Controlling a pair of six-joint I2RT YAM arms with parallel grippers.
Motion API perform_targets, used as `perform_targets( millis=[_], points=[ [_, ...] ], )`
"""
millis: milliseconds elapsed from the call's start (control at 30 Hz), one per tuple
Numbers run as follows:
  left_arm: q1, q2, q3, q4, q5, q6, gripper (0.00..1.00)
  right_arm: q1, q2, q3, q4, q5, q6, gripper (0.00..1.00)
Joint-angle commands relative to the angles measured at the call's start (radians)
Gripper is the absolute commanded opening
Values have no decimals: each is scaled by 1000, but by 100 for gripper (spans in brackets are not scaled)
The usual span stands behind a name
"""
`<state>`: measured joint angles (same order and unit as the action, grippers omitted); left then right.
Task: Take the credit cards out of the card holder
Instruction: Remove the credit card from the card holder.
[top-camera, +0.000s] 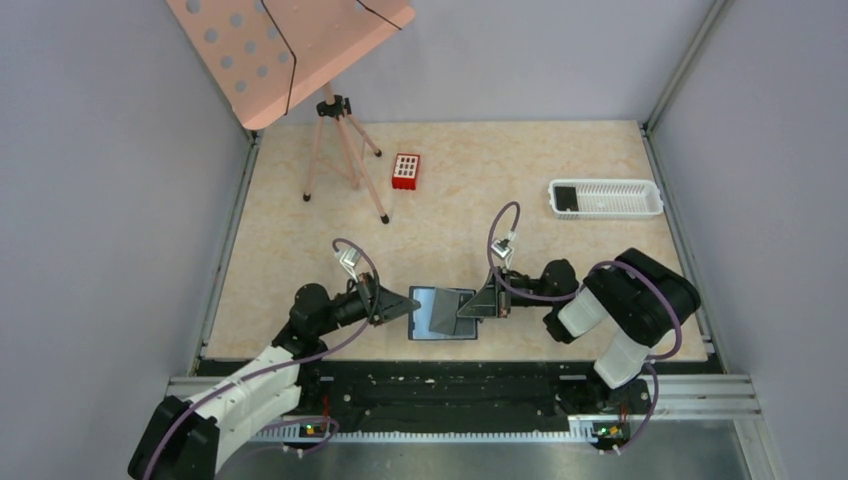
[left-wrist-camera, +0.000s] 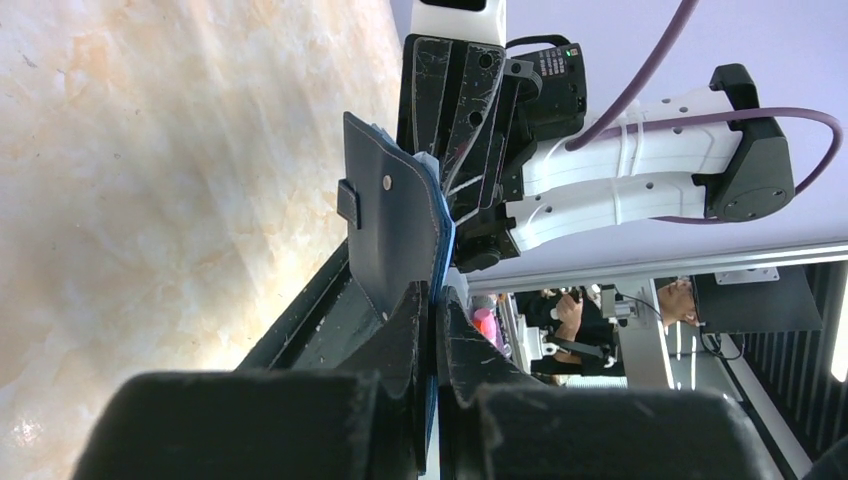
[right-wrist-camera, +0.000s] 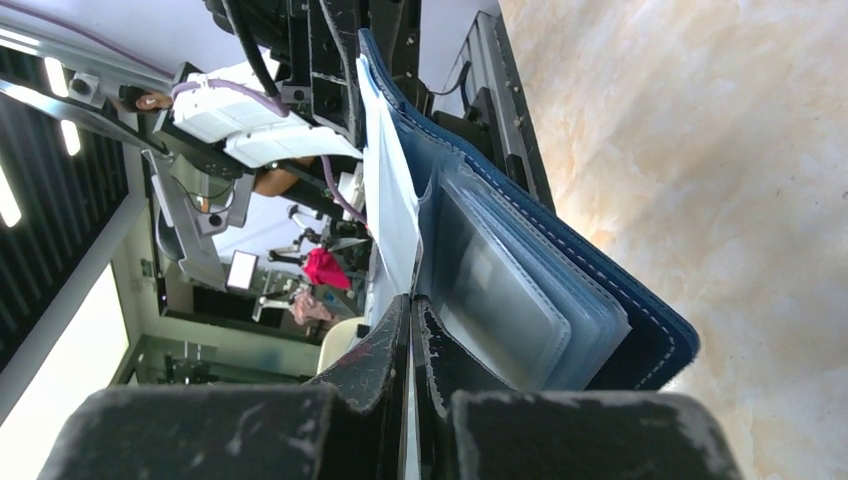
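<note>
The white slotted tray (top-camera: 620, 212) at far right holds one dark credit card (top-camera: 566, 198). The blue card holder (top-camera: 440, 313) is held open near the table's (top-camera: 560, 270) front edge, my left gripper (top-camera: 412, 303) clamped on its cover, my right gripper (top-camera: 465, 311) pinching a pale inner leaf

Left arm (top-camera: 250, 385) and right arm (top-camera: 585, 312): white shells are alternating with black rounded joints. A purple cable (left-wrist-camera: 648, 75) is running along each arm and looping free near the wrist. Left gripper (top-camera: 415, 303) and right gripper (top-camera: 462, 308): black wedge-shaped fingers (left-wrist-camera: 385, 335) are showing pale scuffs and scratches. A green light (left-wrist-camera: 571, 52) is glowing on a black, white-labelled module.
</note>
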<state>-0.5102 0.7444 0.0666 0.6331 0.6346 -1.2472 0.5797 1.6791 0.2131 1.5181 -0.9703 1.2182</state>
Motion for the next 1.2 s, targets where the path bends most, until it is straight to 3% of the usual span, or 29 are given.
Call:
perform_targets(
  millis=[0, 400, 633, 1000, 1167],
  points=[
    [6, 2, 8, 53, 48, 12, 0, -69, 9, 36, 200, -46, 5, 0],
    [8, 40, 15, 90, 87, 16, 0, -80, 16, 34, 160, -65, 2, 0],
    [27, -4, -9, 84, 17, -22, 0, -79, -12, -10, 177, -5, 10, 0],
    [33, -40, -6, 49, -10, -22, 0, -79, -5, -46, 203, 39, 24, 0],
    [55, -51, 1, -42, -20, 29, 0, -109, -31, -39, 184, 51, 39, 0]
  ],
)
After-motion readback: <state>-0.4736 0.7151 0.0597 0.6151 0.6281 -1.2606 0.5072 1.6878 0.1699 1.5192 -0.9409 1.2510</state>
